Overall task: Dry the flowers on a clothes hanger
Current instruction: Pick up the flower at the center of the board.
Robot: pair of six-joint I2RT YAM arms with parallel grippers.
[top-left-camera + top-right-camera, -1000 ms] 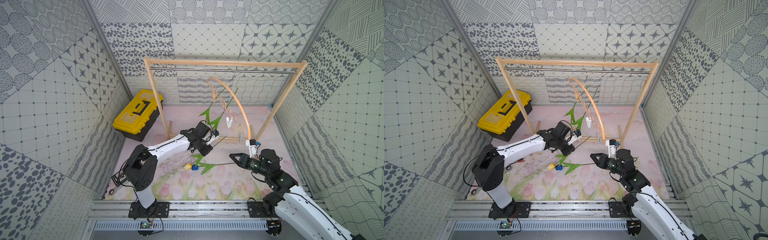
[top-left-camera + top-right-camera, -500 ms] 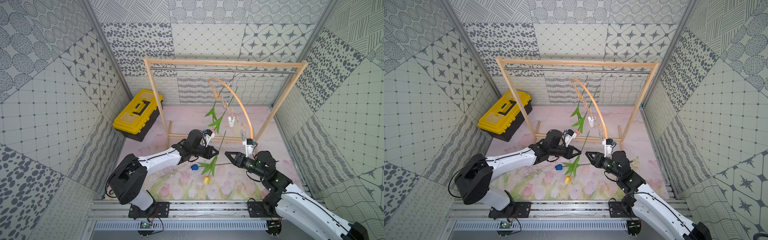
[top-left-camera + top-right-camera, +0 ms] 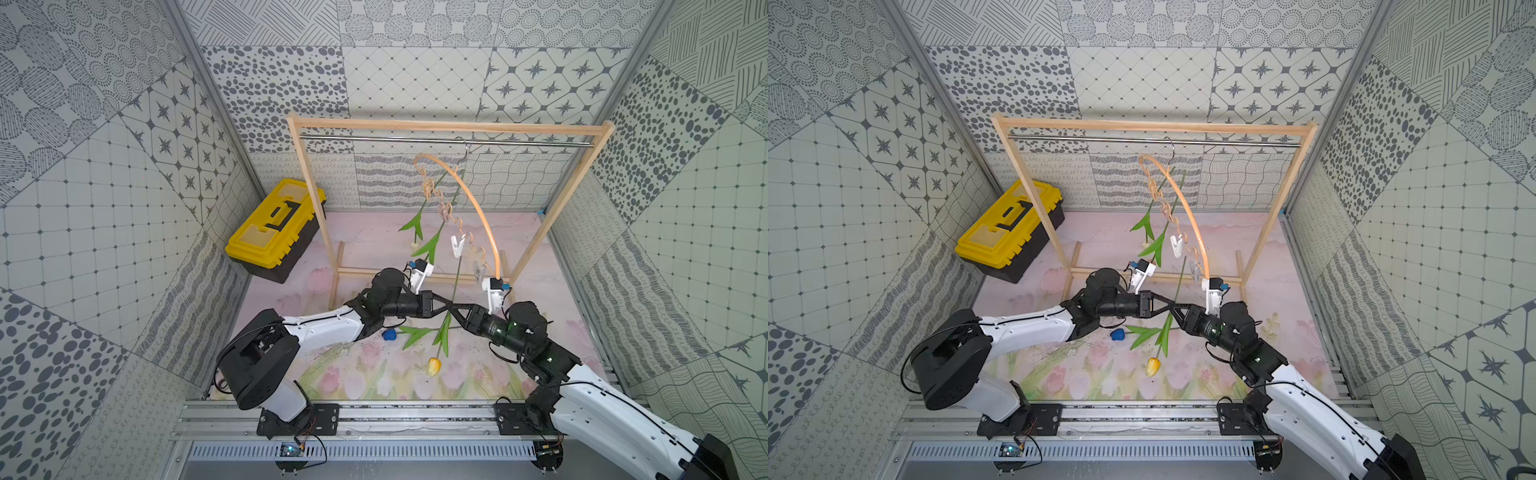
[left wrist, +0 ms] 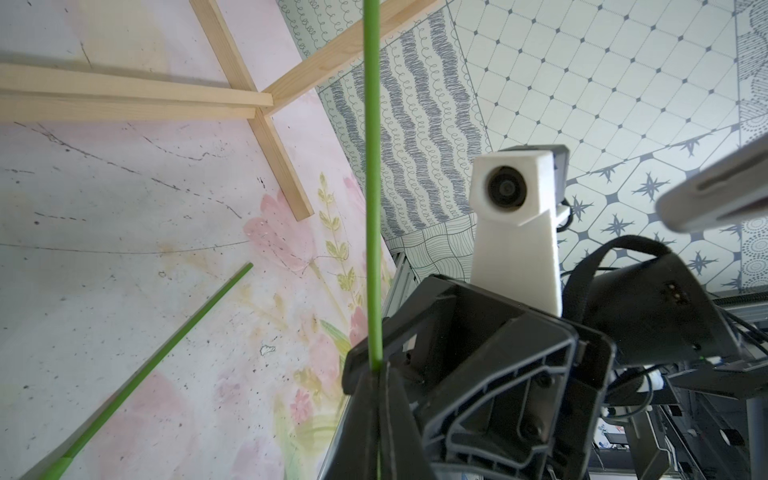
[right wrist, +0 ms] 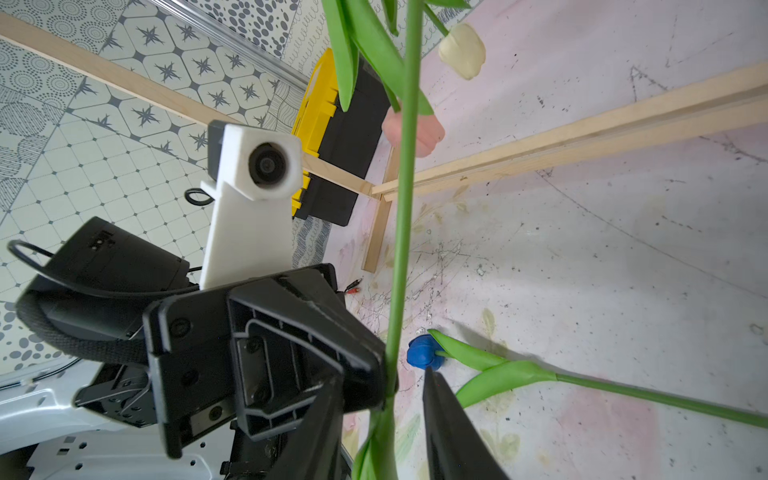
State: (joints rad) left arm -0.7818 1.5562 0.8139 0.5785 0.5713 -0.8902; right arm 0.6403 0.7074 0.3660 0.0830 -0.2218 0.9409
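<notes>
In both top views my left gripper (image 3: pixel 448 306) (image 3: pixel 1170 308) is shut on the thin green stem (image 4: pixel 371 187) of the yellow tulip, whose head (image 3: pixel 434 365) hangs down above the mat. My right gripper (image 3: pixel 454 310) (image 5: pixel 384 415) meets it tip to tip, open, its fingers on either side of the same stem (image 5: pixel 401 249). The blue tulip (image 3: pixel 389 334) (image 5: pixel 424 353) lies on the mat. The tan clothes hanger (image 3: pixel 478 208) hangs by its hook from the metal rod. A cream tulip (image 5: pixel 462 52) and a pink tulip (image 5: pixel 415 133) dangle from it.
A light-wood frame (image 3: pixel 449 124) with a metal rod stands at the back, its foot bars (image 4: pixel 124 99) on the floral mat. A yellow and black toolbox (image 3: pixel 276 232) sits at the back left. A free white clothespin (image 3: pixel 458 245) hangs on the hanger.
My left gripper has carried the yellow tulip up off the mat and to the right, the head now hanging down. The right gripper has come in to straddle the stem.
</notes>
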